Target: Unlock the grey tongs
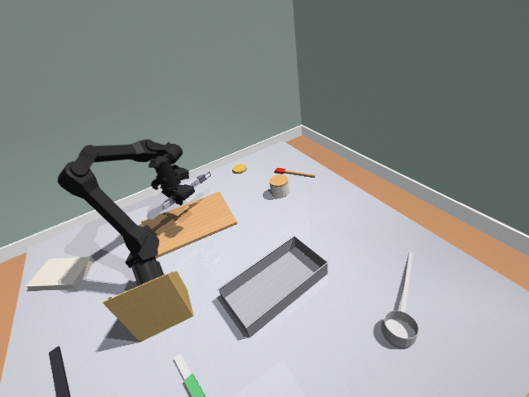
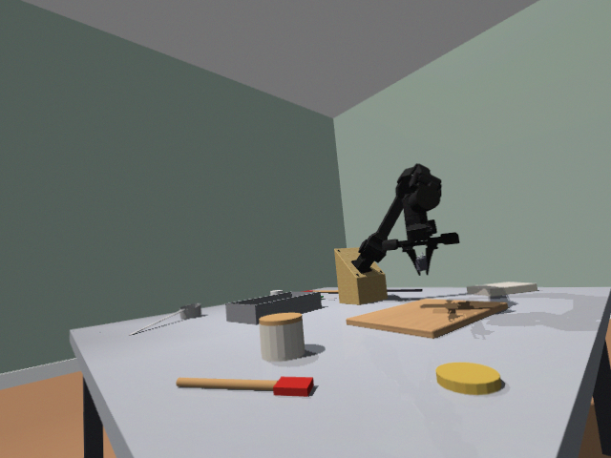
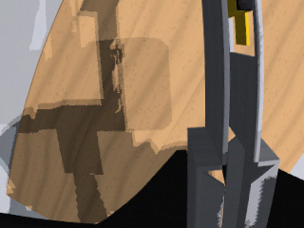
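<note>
My gripper (image 1: 181,198) (image 2: 423,272) (image 3: 204,159) is shut on the grey tongs (image 1: 200,180) (image 2: 420,260) (image 3: 216,71). It holds them in the air above the wooden board (image 1: 216,211) (image 2: 385,319) (image 3: 147,21). The tongs look roughly level, seen nearly end-on in the exterior view. Their two arms run close together in the wrist view, with a yellow part between them near the top edge. Whether the lock is released cannot be told. The roasting tin (image 1: 290,300) (image 2: 242,314) stands apart with nothing across it.
A pale slab (image 1: 55,272) (image 2: 513,287) lies beyond the board. An orange-topped pot (image 1: 279,188) (image 2: 281,340), a yellow disc (image 1: 240,169) (image 2: 468,377) and a red-headed brush (image 1: 279,170) (image 2: 293,385) lie at the far end. A grey pan (image 1: 400,335) (image 2: 191,311) lies beyond the tin.
</note>
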You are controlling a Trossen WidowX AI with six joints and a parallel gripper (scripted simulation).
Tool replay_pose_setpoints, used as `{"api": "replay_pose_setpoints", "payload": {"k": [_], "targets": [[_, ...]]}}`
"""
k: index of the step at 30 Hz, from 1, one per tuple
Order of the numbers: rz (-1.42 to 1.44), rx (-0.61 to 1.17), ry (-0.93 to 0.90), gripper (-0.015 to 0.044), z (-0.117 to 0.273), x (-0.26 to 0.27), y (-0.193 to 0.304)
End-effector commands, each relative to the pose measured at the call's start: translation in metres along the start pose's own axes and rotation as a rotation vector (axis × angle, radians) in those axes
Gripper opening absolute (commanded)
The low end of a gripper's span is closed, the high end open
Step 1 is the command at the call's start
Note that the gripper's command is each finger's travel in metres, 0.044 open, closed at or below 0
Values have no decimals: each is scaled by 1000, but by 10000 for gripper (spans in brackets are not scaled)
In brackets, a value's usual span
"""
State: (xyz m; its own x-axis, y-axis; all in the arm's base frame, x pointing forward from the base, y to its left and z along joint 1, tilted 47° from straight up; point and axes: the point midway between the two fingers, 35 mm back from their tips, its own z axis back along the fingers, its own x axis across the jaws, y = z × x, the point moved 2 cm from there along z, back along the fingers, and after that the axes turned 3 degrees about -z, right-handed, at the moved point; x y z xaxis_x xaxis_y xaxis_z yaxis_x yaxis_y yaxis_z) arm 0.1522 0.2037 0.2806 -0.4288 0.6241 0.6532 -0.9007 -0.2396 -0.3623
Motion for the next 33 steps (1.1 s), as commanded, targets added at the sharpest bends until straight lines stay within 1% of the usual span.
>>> {"api": "replay_pose_setpoints", "payload": {"k": [1,33], "targets": [[-7,4,6,-150,-8,-2,0],[-11,0,1,-150,-59,-1,3]]}}
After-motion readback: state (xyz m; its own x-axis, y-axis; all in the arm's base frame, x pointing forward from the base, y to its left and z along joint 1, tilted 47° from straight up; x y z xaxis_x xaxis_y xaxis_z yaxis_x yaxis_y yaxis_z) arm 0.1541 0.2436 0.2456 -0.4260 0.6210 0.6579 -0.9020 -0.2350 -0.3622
